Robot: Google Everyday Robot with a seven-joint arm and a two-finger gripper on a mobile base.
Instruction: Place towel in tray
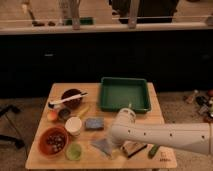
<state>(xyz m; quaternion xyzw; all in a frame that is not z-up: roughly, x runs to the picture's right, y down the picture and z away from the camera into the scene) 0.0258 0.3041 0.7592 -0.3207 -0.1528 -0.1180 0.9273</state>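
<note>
towel (102, 146) crumpled near front edge of wooden table (92, 96), long axis roughly along that edge; dim room, dark cabinets behind; gripper (129, 148) just right of it, jaws spread.

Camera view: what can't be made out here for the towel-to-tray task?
- Gripper: hidden under the white arm, low at the table's front beside the towel. Whether it touches the towel cannot be told.
- Towel: its right part is covered by the arm.
- Dark item right of the towel: partly under the arm, too small to name.
- Reddish bowl: contents too small to identify.
- Arm: cut off by the right edge.
</note>
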